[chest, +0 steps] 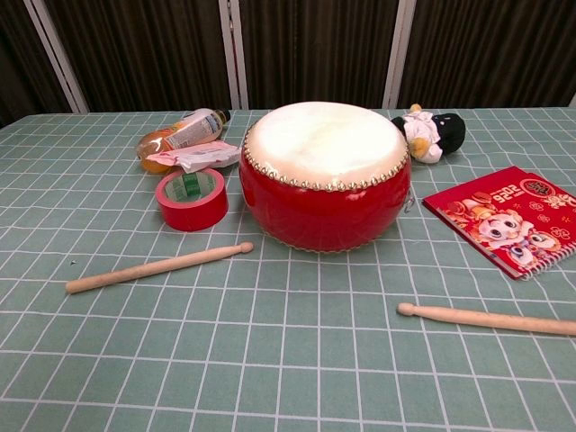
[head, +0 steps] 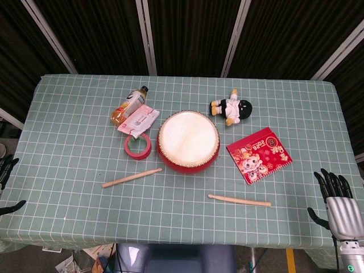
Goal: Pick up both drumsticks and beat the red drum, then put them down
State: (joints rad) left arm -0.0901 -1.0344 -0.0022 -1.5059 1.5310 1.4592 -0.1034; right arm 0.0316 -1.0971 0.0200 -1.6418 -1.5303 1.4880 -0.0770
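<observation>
The red drum (head: 188, 141) (chest: 325, 175) with a pale skin stands mid-table. One wooden drumstick (head: 132, 178) (chest: 158, 267) lies in front of it to the left. The other drumstick (head: 239, 200) (chest: 486, 317) lies in front to the right. My right hand (head: 336, 199) is held above the table near its right edge in the head view, fingers spread, holding nothing. My left hand (head: 7, 182) shows only as dark fingers at the left frame edge, apart and empty. Neither hand appears in the chest view.
A red tape roll (head: 137, 146) (chest: 192, 198) sits left of the drum. Behind it lie a drink bottle (head: 128, 105) (chest: 180, 135) and a white packet (head: 139, 119). A plush doll (head: 231, 107) (chest: 429, 131) and a red booklet (head: 259, 154) (chest: 509, 218) lie to the right.
</observation>
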